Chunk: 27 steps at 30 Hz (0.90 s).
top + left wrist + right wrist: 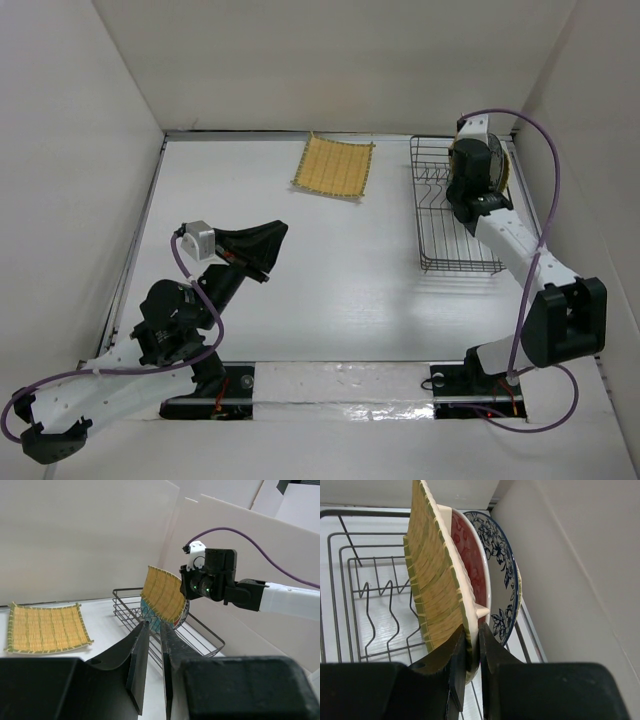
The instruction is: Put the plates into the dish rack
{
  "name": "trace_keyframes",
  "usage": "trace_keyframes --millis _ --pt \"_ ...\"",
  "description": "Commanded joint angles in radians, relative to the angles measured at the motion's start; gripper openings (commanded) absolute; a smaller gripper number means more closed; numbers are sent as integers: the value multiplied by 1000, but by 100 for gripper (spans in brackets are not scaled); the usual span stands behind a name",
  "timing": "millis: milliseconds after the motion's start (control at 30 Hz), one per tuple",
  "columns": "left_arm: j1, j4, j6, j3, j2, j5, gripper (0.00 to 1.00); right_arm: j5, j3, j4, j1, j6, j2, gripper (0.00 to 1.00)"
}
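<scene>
My right gripper (471, 627) is shut on the near edge of a square yellow bamboo-look plate (432, 580), holding it upright at the far end of the black wire dish rack (440, 215). Close behind that plate in the rack stand a red plate (470, 555) and a white plate with a dark flower pattern (500, 570). A second square yellow plate (334, 166) lies flat on the table left of the rack. My left gripper (265, 266) hovers mid-table, well short of both. Its jaws are a narrow gap apart with nothing between them.
The white side wall (570, 580) runs close along the rack's right side, and the back wall (330, 70) stands just behind the rack and the flat plate. The rack's near divider prongs (375, 595) hold nothing. A purple cable (545, 170) loops above the right arm.
</scene>
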Motion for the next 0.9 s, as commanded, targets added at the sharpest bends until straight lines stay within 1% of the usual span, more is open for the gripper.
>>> trace_keyframes --millis 0,33,167,400,867 --pt "-5 43 2 -6 2 -2 13 79 66 179 14 -53 9 0" --pt "-5 43 2 -8 1 -4 13 105 63 192 23 -64 17 0" --pt "-5 46 2 -10 4 -4 13 128 57 245 23 -105 46 0" --pt "-5 46 0 -10 4 -2 13 136 34 278 32 -105 100 0" --pt "-5 45 3 -8 1 -2 14 75 -73 288 51 42 144 0"
